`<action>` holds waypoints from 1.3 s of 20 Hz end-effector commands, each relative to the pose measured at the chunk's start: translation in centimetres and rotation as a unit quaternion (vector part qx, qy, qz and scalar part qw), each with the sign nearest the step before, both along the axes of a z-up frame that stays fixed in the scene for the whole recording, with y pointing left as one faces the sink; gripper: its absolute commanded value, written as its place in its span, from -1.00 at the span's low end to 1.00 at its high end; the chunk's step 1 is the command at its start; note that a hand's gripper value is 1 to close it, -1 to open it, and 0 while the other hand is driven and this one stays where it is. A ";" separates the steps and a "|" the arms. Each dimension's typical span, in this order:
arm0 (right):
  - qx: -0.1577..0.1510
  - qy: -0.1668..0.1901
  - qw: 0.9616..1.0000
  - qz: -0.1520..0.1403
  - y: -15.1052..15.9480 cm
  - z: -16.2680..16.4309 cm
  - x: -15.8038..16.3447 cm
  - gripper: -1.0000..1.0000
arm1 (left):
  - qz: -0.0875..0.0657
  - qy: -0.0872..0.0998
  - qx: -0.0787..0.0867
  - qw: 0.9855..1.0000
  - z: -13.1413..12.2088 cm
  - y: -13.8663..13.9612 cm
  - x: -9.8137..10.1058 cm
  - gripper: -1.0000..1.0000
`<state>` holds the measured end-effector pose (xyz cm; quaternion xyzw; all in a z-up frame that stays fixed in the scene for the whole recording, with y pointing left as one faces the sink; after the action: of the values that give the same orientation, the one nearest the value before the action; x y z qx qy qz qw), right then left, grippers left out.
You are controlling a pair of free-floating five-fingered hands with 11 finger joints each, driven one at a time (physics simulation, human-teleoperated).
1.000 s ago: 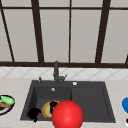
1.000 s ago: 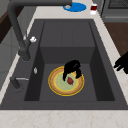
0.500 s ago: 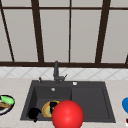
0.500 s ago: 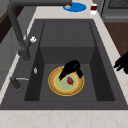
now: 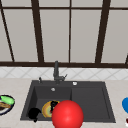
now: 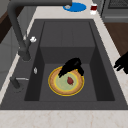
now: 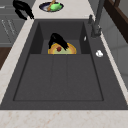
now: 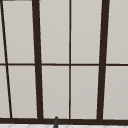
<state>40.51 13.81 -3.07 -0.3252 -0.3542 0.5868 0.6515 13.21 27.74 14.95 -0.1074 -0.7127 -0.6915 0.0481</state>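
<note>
- your right robot hand point(image 6: 72, 65) hangs low in the sink point(image 6: 96, 72), over the far rim of the plate point(image 6: 66, 81); its fingers reach down toward the plate, loosely spread and holding nothing. you can't tell whether the fingertips touch it.
- in the front view the same right robot hand point(image 5: 53, 105) shows above the plate point(image 5: 47, 110), just left of the red ball point(image 5: 67, 115).
- the plate lies flat on the floor of the sink's deep basin, yellow-rimmed with a greenish middle and a small red bit point(image 6: 70, 80) near its centre.
- in the right side view you see that hand point(image 7: 58, 40) arched over the plate point(image 7: 62, 49).
- your left robot hand point(image 5: 34, 113) hovers at the sink's front left corner, over the edge of the surface point(image 5: 15, 85); its fingers are curled and hold nothing. from the left side it is the dark shape at the right edge point(image 6: 122, 63).
- the faucet point(image 5: 56, 72) stands behind the sink.
- a dish with green food point(image 5: 5, 103) sits on the surface at the left, and a blue plate point(image 6: 74, 6) with a cup point(image 6: 93, 8) beside it at the right end.
- you have no brand, label or writing to read on any of these.
</note>
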 end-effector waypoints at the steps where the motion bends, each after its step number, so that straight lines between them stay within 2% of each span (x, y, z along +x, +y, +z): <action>1: 0.000 -0.012 1.000 0.000 0.0 0.0 -0.5 -1.00 | 0.000 0.000 0.000 1.000 0.0 0.0 0.0 0.00; 2: -0.002 -0.003 1.000 0.000 -0.1 0.1 -0.1 -1.00 | 0.000 0.000 0.000 1.000 0.0 0.0 0.0 0.00; 5: -0.003 -0.005 1.000 0.002 -0.4 0.4 0.0 -1.00 | 0.000 0.000 0.000 1.000 0.0 0.0 0.0 0.00; 8: -0.003 -0.021 1.000 0.000 -0.8 1.0 -0.4 -1.00 | 0.000 0.000 0.000 1.000 0.0 0.0 0.0 0.00; 10: -0.002 -0.018 1.000 0.000 -1.2 1.4 -0.4 -1.00 | 0.000 0.000 0.000 1.000 0.0 0.0 0.0 0.00; 15: 0.020 -0.014 1.000 0.002 -3.1 3.0 -1.5 -1.00 | 0.000 0.000 0.000 1.000 0.0 0.0 0.0 0.00; 19: 0.030 -0.012 0.999 0.007 -4.7 4.8 -1.7 -1.00 | 0.000 0.000 0.000 1.000 0.0 0.0 0.0 0.00; 26: 0.029 -0.002 0.999 0.012 -7.0 8.8 -1.9 -1.00 | 0.000 0.000 0.000 1.000 0.0 0.0 0.0 0.00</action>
<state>38.62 7.78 4.14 -0.3142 -0.3687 0.5841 0.6513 13.21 27.74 14.95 -0.1074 -0.7127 -0.6915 0.0481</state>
